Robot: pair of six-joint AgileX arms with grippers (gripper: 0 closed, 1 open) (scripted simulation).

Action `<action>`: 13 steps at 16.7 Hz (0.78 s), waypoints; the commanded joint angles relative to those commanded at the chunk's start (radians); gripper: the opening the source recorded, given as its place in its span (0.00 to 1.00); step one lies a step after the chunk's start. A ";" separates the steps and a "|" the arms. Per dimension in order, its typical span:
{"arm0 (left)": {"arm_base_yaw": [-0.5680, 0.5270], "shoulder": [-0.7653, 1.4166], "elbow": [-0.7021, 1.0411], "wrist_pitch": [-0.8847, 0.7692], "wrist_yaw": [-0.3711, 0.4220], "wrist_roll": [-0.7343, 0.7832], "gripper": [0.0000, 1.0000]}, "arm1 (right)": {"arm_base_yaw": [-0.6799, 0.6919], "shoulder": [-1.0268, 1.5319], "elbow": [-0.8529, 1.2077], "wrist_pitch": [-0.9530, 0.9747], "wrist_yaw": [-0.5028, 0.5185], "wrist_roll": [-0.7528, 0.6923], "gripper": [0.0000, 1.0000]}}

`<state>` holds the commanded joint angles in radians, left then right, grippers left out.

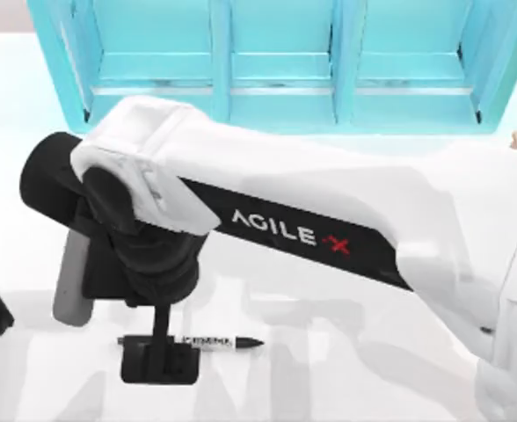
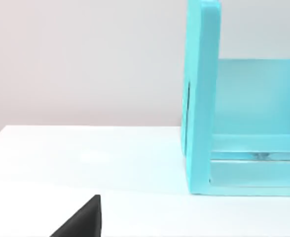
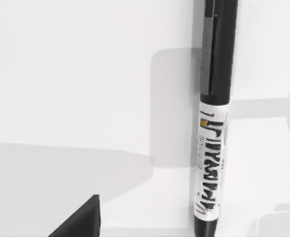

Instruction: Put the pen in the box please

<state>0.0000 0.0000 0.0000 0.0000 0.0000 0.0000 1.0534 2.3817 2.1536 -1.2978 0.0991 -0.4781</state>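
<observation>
One slim black pen (image 1: pixel 207 341) with a white lettered band lies flat under the right pincer (image 1: pixel 159 359) — finger spread unreadable.

The pen (image 1: pixel 207 341), black with a white lettered band, was observed lying flat near the front edge, tip pointing right.

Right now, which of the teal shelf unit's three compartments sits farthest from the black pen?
The rightmost compartment of the large teal shelf unit; the slim black white-labelled pen lies toward the table's front left, under the right claw.
</observation>
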 joint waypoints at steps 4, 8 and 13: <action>0.000 0.000 0.000 0.000 0.000 0.000 1.00 | -0.004 0.005 -0.015 0.018 -0.001 -0.001 1.00; 0.000 0.000 0.000 0.000 0.000 0.000 1.00 | -0.010 0.042 -0.106 0.150 0.000 -0.009 1.00; 0.000 0.000 0.000 0.000 0.000 0.000 1.00 | -0.018 0.094 -0.220 0.316 0.000 -0.017 1.00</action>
<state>0.0000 0.0000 0.0000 0.0000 0.0000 0.0000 1.0355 2.4753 1.9333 -0.9814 0.0995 -0.4951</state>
